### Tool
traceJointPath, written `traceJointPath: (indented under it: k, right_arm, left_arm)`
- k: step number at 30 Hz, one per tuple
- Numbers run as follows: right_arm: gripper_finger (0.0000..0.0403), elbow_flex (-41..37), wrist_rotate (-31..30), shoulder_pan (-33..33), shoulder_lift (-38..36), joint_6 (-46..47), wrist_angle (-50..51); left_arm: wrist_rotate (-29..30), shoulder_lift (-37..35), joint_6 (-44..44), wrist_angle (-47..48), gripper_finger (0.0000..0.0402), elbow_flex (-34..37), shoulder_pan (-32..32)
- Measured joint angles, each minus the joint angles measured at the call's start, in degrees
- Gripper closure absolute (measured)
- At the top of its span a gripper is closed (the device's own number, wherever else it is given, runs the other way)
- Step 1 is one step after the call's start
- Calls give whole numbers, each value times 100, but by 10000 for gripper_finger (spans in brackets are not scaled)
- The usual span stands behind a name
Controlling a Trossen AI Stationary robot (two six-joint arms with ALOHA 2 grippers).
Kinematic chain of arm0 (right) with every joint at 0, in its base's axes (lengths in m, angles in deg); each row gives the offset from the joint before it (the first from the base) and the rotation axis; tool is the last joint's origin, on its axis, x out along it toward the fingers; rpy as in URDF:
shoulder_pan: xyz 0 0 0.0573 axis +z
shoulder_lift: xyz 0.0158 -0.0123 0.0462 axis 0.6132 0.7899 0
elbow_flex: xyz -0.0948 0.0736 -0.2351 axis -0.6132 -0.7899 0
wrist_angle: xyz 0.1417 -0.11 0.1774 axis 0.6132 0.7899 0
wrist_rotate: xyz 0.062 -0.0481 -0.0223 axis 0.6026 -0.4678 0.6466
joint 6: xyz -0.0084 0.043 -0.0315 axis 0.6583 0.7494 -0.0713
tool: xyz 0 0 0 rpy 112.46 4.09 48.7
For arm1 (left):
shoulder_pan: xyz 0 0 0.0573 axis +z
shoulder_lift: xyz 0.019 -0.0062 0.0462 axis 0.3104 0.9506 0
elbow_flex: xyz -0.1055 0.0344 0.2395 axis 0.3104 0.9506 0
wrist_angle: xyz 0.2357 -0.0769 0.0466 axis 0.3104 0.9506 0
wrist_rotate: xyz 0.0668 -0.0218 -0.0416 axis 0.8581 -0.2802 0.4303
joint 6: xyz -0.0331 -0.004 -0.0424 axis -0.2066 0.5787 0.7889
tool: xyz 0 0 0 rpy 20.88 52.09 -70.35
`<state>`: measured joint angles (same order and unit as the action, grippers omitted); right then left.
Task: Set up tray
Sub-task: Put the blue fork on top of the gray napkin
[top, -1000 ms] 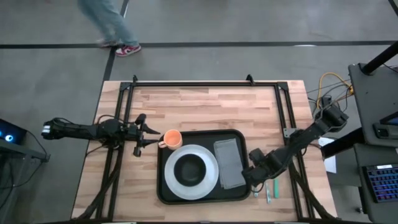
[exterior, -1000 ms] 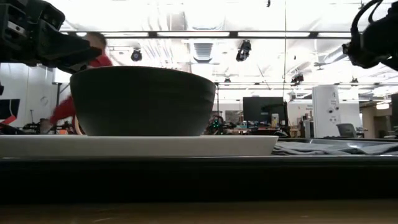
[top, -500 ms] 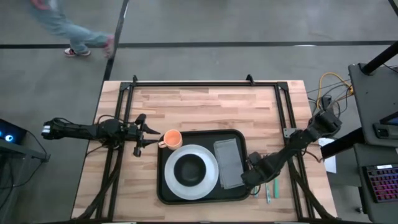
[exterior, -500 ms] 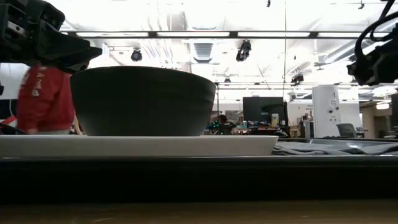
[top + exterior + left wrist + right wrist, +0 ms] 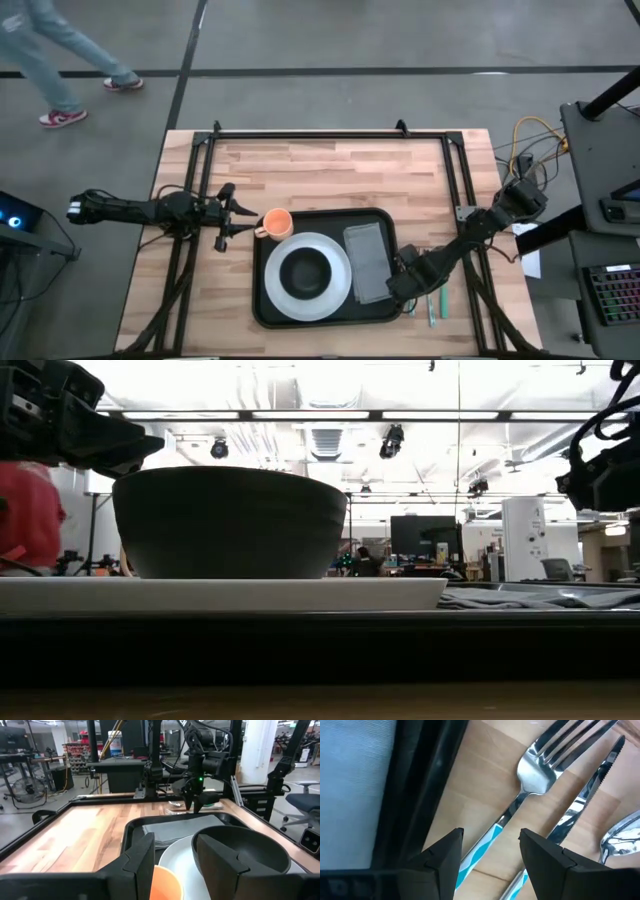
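Right end effector (image 5: 408,300) lower over fork (image 5: 530,785), beside tray (image 5: 262,310).

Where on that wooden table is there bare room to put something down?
The light wooden tabletop is bare behind the large black tray and at the near left. It is crowded inside the tray, beside the orange cup, and around the cutlery under the right gripper.

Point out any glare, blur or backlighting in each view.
High view: even light, walking person motion-blurred. Low view: bright ceiling lights backlight the bowl into a silhouette. Right wrist view: glare on the fork, near fingers soft. Left wrist view: orange cup blurred up close.
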<state>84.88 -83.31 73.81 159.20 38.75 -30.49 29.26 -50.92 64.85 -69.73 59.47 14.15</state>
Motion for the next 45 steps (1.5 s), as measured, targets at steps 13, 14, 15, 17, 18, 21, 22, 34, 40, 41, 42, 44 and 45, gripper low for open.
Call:
traceJointPath:
  k: [13,14,15,17,18,21,22,34,40,41,42,44,45]
  right_arm:
    - [288,-445,96,-9,-61,-207,-837]
    - [299,-443,96,-9,-66,-306,-854]
    - [312,-437,92,-7,-76,-395,-860]
    - [338,-424,102,-7,-77,-499,-878]
    - [353,-420,104,-7,-87,-551,-880]
    - [383,-412,111,-9,-114,-719,-885]
    - [384,-410,105,-7,-132,-771,-873]
    - [390,-436,22,-14,-361,-503,-184]
    - [390,-436,22,-13,-492,-171,-59]
    - [390,-436,22,-13,-501,-137,-63]
    - [390,-436,26,-15,-503,-125,-63]
    - [390,-434,158,-17,-503,-108,-62]
    - [390,-434,221,-18,-503,-72,-54]
  left_arm:
    - [0,0,1,7,272,7,-1]
    - [0,0,0,8,272,7,0]
    - [0,0,0,8,272,7,1]
    - [0,0,1,9,272,7,1]
    - [0,0,0,9,272,7,0]
    - [0,0,2,7,272,7,-1]
    - [2,0,1,9,272,7,0]
    - [1,0,2,7,272,7,0]
    - [0,0,2,4,272,7,1]
    - [1,0,2,4,272,7,1]
    - [0,0,2,6,272,7,-1]
    - [1,1,2,4,272,7,0]
    - [1,1,2,4,272,7,-1]
